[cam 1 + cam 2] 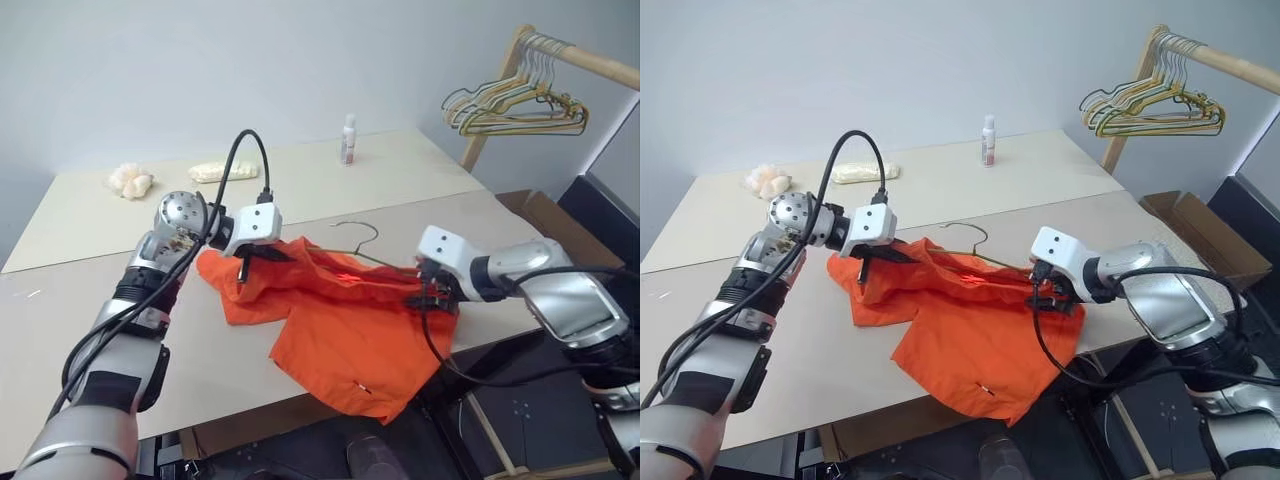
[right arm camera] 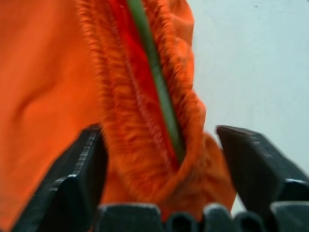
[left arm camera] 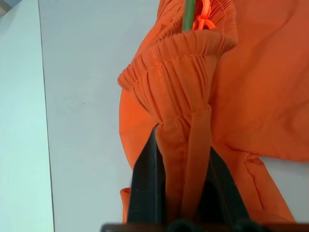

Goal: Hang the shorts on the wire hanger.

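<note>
The wire hanger lies inside the shorts on the table, bottle behind

Table bare around shorts; bottle far behind

Bright orange shorts, crumpled, spread near desk front edge, one leg hanging over it. Thin olive wire hanger threaded inside gathered waistband, hook sticking out toward desk's back.
</note>
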